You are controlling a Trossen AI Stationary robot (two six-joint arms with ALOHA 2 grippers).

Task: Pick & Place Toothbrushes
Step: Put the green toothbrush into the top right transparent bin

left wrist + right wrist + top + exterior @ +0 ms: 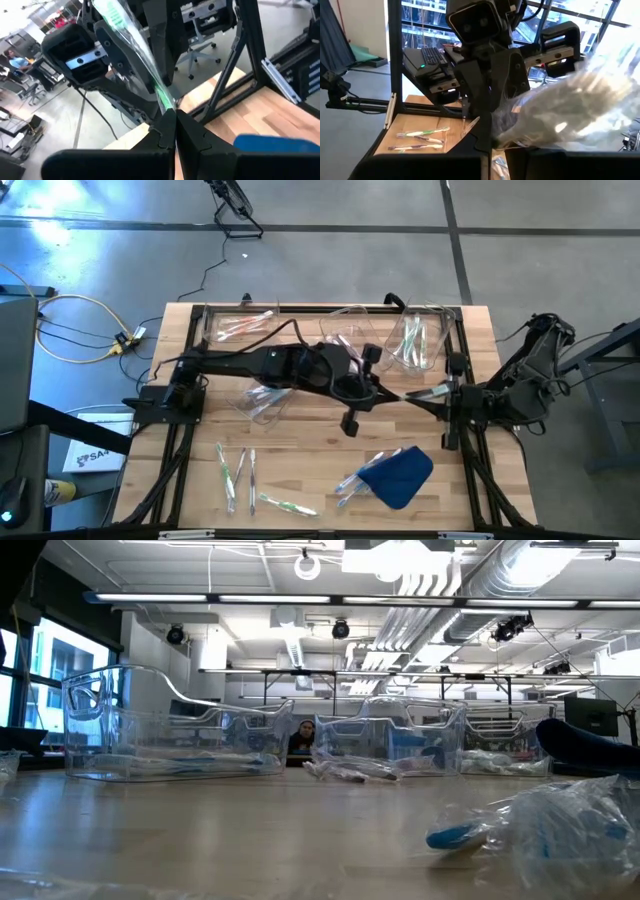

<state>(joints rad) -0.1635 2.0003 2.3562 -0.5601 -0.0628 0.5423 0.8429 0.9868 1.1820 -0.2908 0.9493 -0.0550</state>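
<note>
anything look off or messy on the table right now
Yes. One clear bin stands upright mid-table beside the left arm, away from the bins along the far edge. Toothbrushes lie scattered loose near the front edge, more beside a crumpled blue cloth.

Three clear plastic bins (238, 326) (415, 338) are sitting along the far edge of the wooden counter (300, 455), wrapped toothbrushes (245, 477) are lying loose at its near left, and a blue cloth (400, 476) is resting at near right, with both tools (385, 391) (420, 394) meeting mid-counter.
</note>
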